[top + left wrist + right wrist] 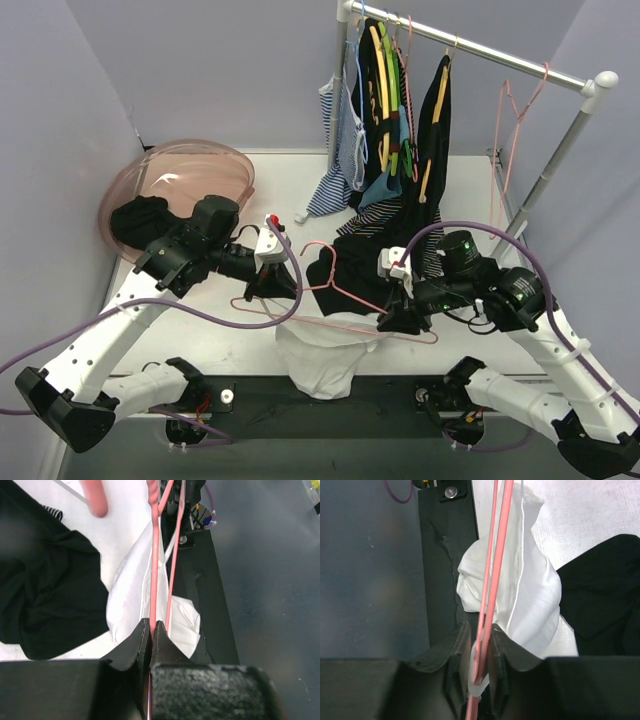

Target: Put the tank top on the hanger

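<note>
Hanger [501,545] is held over the near edge of the surface [250,345], one end taken by the left pincer [151,625], which is closed tight on the wire. The right pincer [479,630] straddles the other end, jaws narrowly parted, with a scrap of white between them; whether a grip is made cannot be told. A hold at both ends is judged to steady the frame for dressing. The tank top [320,365] hangs bunched beneath it, lower centre of the top view, draped over the front edge. A black garment [345,265] lies behind. A clothes rail [470,45] stands upper right, enclosed by pale lilac walls.
</note>
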Robot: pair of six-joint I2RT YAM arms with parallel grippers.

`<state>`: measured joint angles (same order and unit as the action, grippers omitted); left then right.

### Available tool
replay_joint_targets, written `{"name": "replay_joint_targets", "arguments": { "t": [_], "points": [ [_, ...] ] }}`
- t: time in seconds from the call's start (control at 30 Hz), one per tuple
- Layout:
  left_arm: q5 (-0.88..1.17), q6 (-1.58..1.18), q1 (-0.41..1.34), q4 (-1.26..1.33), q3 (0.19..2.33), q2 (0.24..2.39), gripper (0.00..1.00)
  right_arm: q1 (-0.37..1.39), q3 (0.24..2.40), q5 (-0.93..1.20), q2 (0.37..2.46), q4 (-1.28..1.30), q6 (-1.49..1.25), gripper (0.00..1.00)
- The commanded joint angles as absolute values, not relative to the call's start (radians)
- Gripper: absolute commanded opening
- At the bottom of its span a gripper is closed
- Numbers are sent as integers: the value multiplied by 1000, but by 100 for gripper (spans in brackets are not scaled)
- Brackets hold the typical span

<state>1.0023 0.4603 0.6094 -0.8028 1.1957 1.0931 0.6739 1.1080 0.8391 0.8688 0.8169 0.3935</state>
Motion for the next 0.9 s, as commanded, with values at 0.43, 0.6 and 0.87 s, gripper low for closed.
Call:
{"name": "replay_joint_targets", "arguments": {
  "t": [0.43, 0.6, 0.87],
  "points": [
    [832, 161, 578, -368, 1244, 1031, 84, 704, 1198, 553, 695, 788, -63, 0],
    [724, 86, 489, -299, 1183, 987, 97, 704, 1261, 362, 601, 899, -112, 0],
    [730, -92, 498, -100, 837, 937, 97, 700, 1385, 153, 531, 1071, -140, 0]
  ]
}}
